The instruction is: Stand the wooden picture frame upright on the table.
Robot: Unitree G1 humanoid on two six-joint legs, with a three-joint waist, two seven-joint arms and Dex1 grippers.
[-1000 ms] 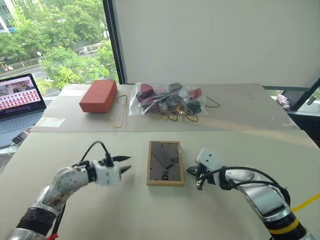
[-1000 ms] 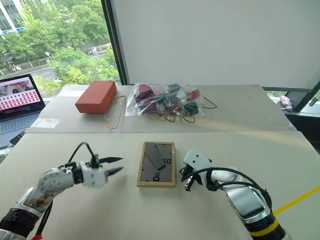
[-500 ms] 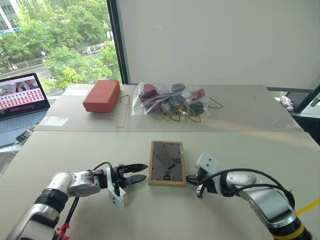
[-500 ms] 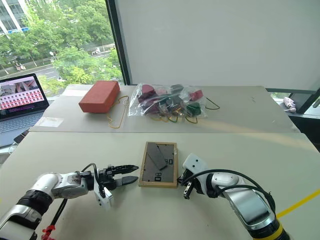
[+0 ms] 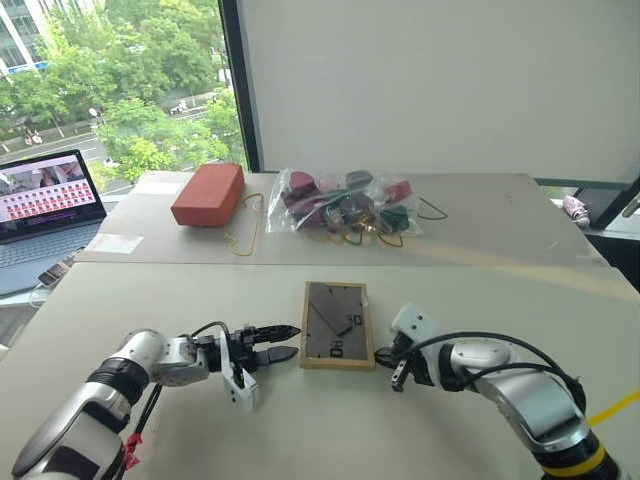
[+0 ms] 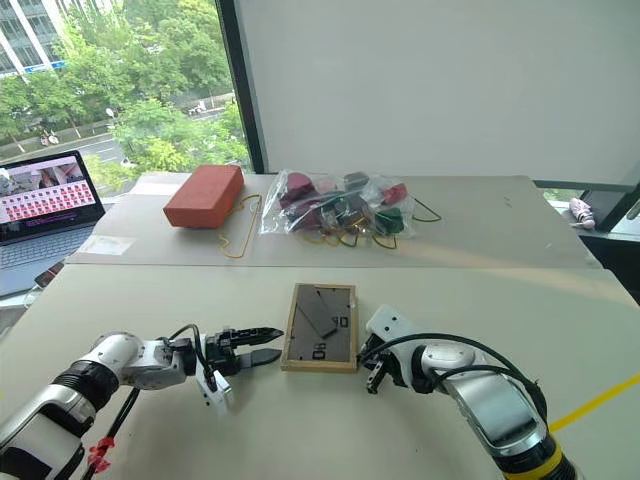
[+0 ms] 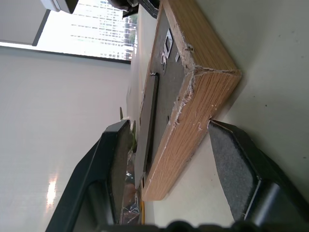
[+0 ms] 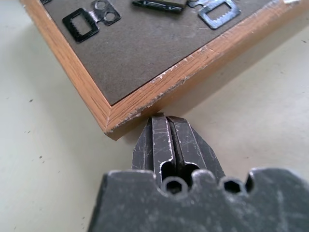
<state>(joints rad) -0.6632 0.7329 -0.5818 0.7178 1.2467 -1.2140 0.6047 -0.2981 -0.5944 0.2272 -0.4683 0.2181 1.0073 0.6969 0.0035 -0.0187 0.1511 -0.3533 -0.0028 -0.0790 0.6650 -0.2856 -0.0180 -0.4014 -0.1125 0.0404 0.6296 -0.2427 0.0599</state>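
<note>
I see the wooden picture frame (image 5: 337,325) lying flat, back side up, near the middle of the table (image 5: 470,430). A second ago my left gripper (image 5: 284,342) hovered well to the frame's left. It has since swung in, rolling so its two black fingers point level at the frame's left edge. Its jaws stand wide; in the left wrist view one finger (image 7: 116,159) rides above the frame's top face and the other sits at table level beside the near corner, not yet clamped on anything. My right gripper (image 5: 383,356) has barely shifted. Its fingers are pressed together, the tips right at the frame's lower right corner, apparently touching it.

I judge this as bracketing the frame from both sides, ready to pinch an edge and tip it up.

The frame is a small rectangle of pale, grained wood, chipped and splintered at the corners. Its backing is flat dark grey board with small metal hanger clips and a fold-out stand lying folded down. The tabletop is matte pale beige. Farther back sit a reddish-brown brick-like block (image 5: 208,193), a clear plastic bag of mixed items (image 5: 340,204) and a laptop (image 5: 45,195).
</note>
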